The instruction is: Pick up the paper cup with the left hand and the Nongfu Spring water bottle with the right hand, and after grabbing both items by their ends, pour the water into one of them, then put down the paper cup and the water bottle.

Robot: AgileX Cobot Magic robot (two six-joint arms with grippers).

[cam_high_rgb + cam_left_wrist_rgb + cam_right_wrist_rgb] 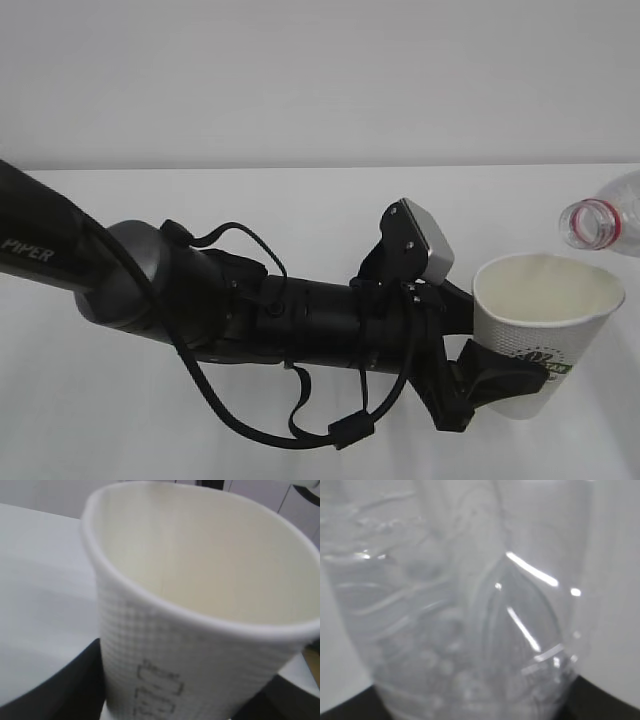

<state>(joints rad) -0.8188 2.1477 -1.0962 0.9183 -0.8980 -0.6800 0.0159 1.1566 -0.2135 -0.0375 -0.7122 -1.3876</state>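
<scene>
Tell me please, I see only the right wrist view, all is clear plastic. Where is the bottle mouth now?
Observer: The Nongfu Spring water bottle is tilted, its open mouth just above and right of the paper cup rim.
Operator: Is the cup held?
Observer: Yes, the left hand pincer grips its lower part.
Operator: Any water inside the cup?
Observer: The left wrist view shows the inner wall dry; the bottom is hidden.

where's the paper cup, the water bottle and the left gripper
paper cup (530, 325), exterior view, outer wall below the rim
water bottle (592, 222), exterior view, open mouth with red ring
left gripper (490, 380), exterior view, black fingers around the cup's lower half
</scene>
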